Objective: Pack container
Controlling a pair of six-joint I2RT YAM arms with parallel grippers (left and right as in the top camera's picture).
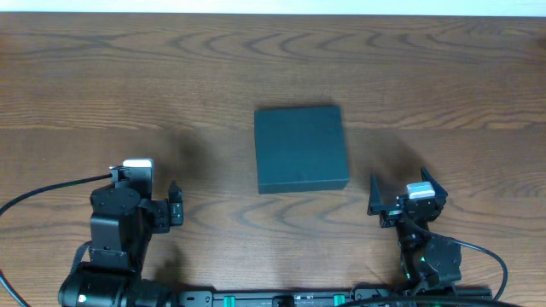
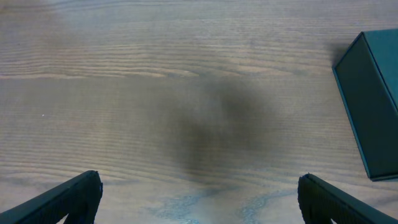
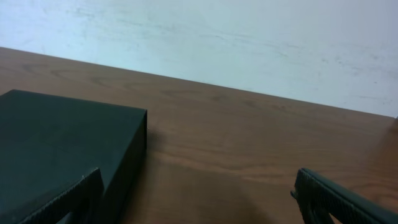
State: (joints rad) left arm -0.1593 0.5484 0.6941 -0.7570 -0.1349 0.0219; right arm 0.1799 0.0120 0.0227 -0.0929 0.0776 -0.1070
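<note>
Container (image 1: 301, 149), overhead view: where's it sit?
Mid worktop (image 1: 171, 68), dark teal, roughly square, top flat & looks shut. Nothing on it.
Arms?
Both at the near edge. Left pincer (image 1: 176, 206) is off to the container's left, well apart from it. Right pincer (image 1: 401, 189) is near the box's near-right corner, not touching.
Left wrist cam?
Mostly bare wood grain w/ a soft shadow in the middle. Container (image 2: 373, 99) shows at the right edge only, one corner & a side wall. Left pincer's two fingers (image 2: 68, 199) sit in the bottom corners, spread wide, nothing between them.
Right wrist cam?
Container (image 3: 56, 143) fills the lower left, seen low from the side, its top & one dark side wall visible. Pale wall (image 3: 249, 43) behind the worktop's far edge. Right pincer's fingers (image 3: 342, 199) also at the bottom corners, gaping wide, holding nothing. The one on the left overlaps the box in view; can't tell if it touches.
</note>
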